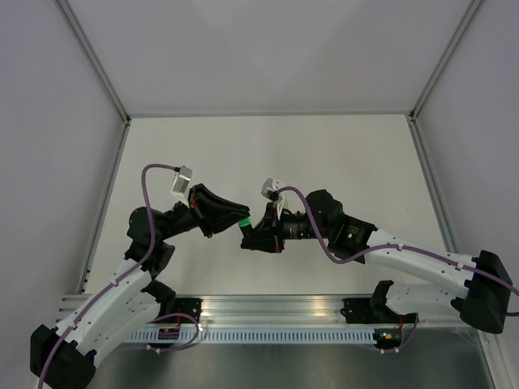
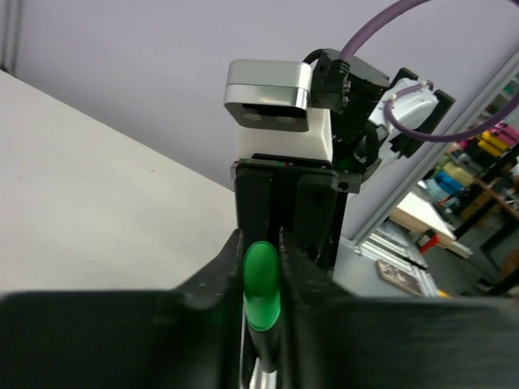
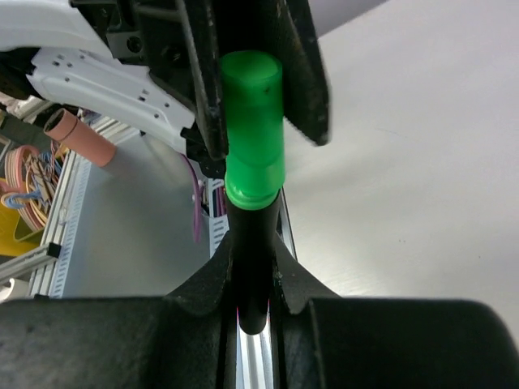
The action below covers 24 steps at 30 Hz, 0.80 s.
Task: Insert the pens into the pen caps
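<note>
Pen cap (image 3: 253,121) smooth plastic (faint sheen); pen (image 3: 251,275) dark, smooth; table (image 1: 324,154) matt

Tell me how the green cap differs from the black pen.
Colour: the green cap is bright green, while the black pen is black.
Width: the cap is thicker, with a flared rim, and the pen is slimmer.
Hold: the left claw pinches the cap, and the right claw grips the pen.
Shared: they stand in one line, and the cap's rim seems to sit around the pen's end.
</note>
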### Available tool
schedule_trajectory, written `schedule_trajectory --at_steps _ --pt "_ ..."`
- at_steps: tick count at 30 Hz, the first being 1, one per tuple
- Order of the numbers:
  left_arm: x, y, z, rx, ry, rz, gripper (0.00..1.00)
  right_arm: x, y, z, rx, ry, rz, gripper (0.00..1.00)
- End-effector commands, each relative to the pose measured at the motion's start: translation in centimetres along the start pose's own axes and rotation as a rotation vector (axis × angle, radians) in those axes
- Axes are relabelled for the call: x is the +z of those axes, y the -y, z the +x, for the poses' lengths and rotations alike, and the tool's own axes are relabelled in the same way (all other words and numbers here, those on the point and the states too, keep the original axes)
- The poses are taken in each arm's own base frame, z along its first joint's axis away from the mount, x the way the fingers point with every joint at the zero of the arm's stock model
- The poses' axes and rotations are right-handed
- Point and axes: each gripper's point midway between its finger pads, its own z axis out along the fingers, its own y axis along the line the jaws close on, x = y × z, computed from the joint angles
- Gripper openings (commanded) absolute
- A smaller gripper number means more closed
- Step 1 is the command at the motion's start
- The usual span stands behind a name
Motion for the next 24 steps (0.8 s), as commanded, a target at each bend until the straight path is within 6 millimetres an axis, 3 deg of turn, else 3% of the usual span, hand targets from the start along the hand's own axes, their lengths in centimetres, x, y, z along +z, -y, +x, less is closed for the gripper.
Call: schedule_trajectory --at_steps 1,4,7,11,14,18,24 --pt "-0.3 0.6 1.1 0.007 -0.014 0.071 0.02 0.2 -1.2 -1.6 -0.040 0.026 -0.047 0.00" --pt "-0.8 1.2 2.0 -0.003 -0.022 0.117 0.02 0.1 -1.2 -2.9 -0.088 0.045 -0.032 0.00" --pt "-1.6 1.5 2.8 -0.004 -0.012 0.129 0.02 -0.6 -2.1 -6.3 -0.147 0.145 -0.015 0.00" --pt "-2.5 2.3 3.4 -0.015 0.021 0.164 0.02 -1.8 -4.6 -11.2 -0.208 0.270 -0.052 0.00" --pt "-2.9 3.2 3.8 -0.022 0.019 0.214 0.02 -2.1 -6.3 -13.3 -0.240 0.313 -0.103 0.00" --pt "-3.3 4.2 4.4 -0.056 0.019 0.272 0.02 -2.3 -7.6 -15.0 -0.271 0.337 -0.135 0.00" --pt "-3.2 5.5 4.9 -0.060 0.038 0.332 0.02 -0.9 -7.2 -15.6 -0.264 0.321 -0.146 0.00"
